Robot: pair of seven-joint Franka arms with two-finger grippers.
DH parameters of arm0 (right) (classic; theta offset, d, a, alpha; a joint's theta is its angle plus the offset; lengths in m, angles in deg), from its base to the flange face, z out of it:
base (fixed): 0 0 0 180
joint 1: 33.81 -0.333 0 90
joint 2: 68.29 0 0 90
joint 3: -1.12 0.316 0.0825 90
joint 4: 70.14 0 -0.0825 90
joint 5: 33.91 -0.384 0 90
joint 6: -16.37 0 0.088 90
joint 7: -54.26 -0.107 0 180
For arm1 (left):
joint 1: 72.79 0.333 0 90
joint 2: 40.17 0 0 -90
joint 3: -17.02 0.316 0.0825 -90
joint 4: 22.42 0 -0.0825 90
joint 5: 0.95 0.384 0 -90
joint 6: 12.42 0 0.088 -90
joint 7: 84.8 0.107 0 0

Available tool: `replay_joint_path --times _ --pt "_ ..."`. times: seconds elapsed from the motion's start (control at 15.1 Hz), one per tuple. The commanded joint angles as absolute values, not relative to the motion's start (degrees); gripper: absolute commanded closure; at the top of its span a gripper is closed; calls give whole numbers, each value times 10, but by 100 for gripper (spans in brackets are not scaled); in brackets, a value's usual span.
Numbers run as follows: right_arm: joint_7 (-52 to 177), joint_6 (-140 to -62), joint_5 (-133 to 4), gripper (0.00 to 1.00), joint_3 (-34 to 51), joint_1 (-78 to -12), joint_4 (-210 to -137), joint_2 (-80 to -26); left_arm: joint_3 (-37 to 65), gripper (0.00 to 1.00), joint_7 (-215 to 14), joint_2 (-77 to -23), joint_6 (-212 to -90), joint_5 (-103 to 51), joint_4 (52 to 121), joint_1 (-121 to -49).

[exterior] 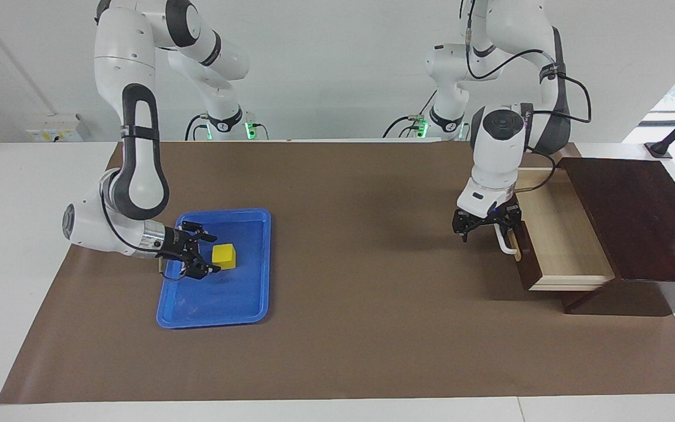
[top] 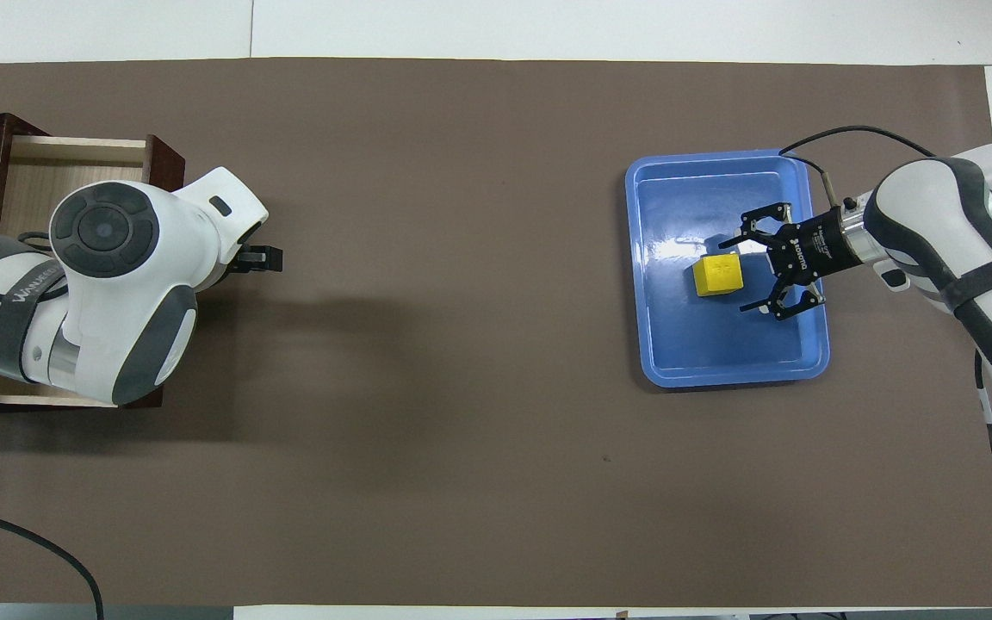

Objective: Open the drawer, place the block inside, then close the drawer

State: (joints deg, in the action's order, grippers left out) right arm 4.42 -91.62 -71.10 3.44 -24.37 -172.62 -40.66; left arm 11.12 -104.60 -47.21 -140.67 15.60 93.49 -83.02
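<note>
Left end effector (exterior: 488, 230): fingers spread, positioned at the white handle (exterior: 506, 242) of the drawer (exterior: 554, 234), which stands pulled out. Right end effector (exterior: 205, 254): fingers spread, low in the blue tray (exterior: 244, 305), the block (exterior: 224, 256) just beside its fingertips.

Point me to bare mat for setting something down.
Widest bare stretch: the mat between the tray and the drawer. Crowded: the tray, with the block and right pincer; and at the drawer handle, the left pincer.
</note>
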Motion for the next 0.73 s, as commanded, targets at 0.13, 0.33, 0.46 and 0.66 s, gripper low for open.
replay_joint_path --times 0.13,0.33,0.46,0.66 --pt "44 -923 -735 0 41 -236 -1732 -411 114 0 -1061 -472 -1387 127 926 -854" --pt "50 -923 -737 4 40 -236 -1734 -412 114 0 -1062 -488 -1311 125 865 -854" --pt "65 -926 -739 26 40 -236 -1737 -412 116 0 -1066 -505 -1219 91 783 -863" --pt "66 -926 -739 100 40 -235 -1735 -412 114 0 -1119 -505 -1142 72 721 -866"
